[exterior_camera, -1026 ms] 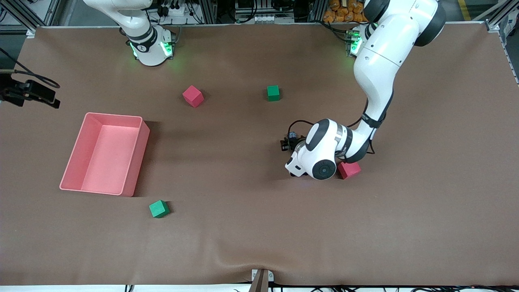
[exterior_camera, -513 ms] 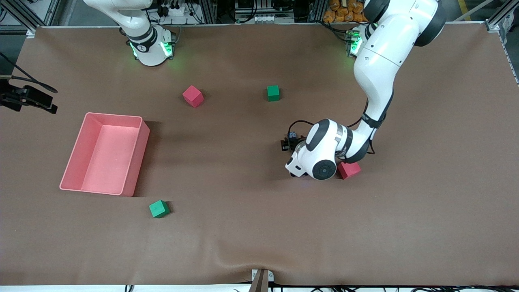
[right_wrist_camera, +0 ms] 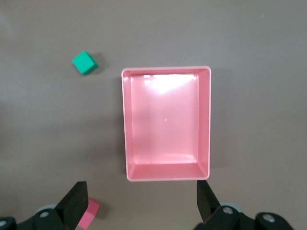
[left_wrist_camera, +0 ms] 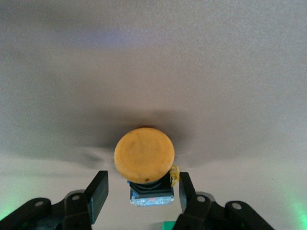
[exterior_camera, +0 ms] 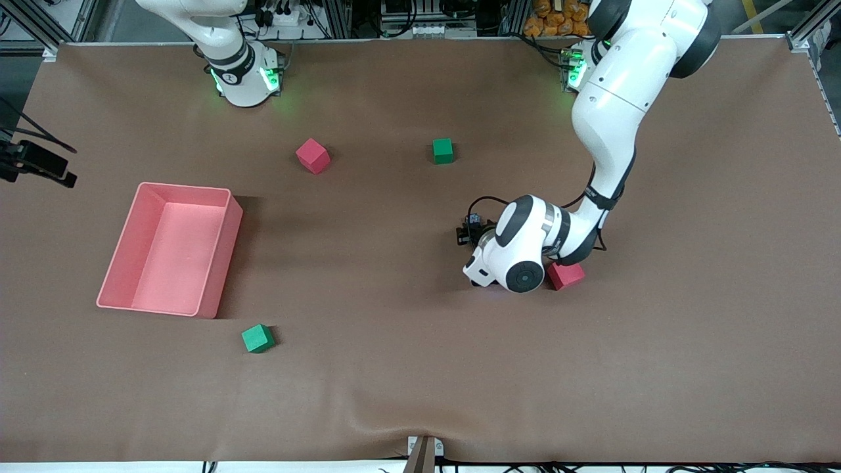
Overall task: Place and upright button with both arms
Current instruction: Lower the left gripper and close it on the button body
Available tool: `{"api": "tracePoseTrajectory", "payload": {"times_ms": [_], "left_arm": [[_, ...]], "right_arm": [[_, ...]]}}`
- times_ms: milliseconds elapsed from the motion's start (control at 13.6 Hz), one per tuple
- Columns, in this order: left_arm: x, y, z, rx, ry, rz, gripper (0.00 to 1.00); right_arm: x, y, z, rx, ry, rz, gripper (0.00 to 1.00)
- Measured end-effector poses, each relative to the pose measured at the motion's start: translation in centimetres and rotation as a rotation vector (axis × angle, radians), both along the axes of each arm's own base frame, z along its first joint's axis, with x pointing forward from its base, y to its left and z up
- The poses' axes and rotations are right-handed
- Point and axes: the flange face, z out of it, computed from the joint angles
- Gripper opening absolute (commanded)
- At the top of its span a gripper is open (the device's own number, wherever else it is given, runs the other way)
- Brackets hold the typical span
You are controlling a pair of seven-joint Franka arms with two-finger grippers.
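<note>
Lost the left end effector and the button entirely in the front view, under the left arm's point(exterior_camera: 614, 112) white wrist. Saw only part of a red cube point(exterior_camera: 568, 274) there, at 4 o'clock from that wrist, the rest covered. Saw the right arm point(exterior_camera: 223, 46) cut off at the 12 o'clock edge, and dark gear point(exterior_camera: 39, 164) clipped at the 9 o'clock edge, too little shown to name.

In the left wrist view, found the button point(left_wrist_camera: 144, 154) with its dark body mostly masked by the orange cap. Could not identify a green scrap point(left_wrist_camera: 168, 225) clipped by the edge.

In the right wrist view, saw a second red cube point(right_wrist_camera: 88, 214) cut by the edge.
</note>
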Motion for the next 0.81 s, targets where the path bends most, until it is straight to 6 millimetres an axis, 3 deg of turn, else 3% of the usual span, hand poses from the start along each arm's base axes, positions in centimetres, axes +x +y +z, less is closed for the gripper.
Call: {"api": "tracePoseTrajectory", "payload": {"times_ms": [147,366,440,806], "left_arm": [[0.0,0.0,0.0,0.000,-0.001,0.001,0.47],[0.1,0.0,0.1,-0.001,-0.004,0.001,0.09],[0.2,0.0,0.1,-0.002,-0.006,0.002,0.00],[1.1,-0.2,1.4,-0.006,-0.030,0.022,0.00]], "right_arm": [[0.3,0.0,0.0,-0.002,-0.017,0.000,1.00],[0.4,0.0,0.0,-0.002,-0.018,0.002,1.00],[0.4,0.0,0.0,-0.002,-0.018,0.001,1.00],[0.4,0.0,-0.1,-0.002,-0.018,0.001,1.00]]}}
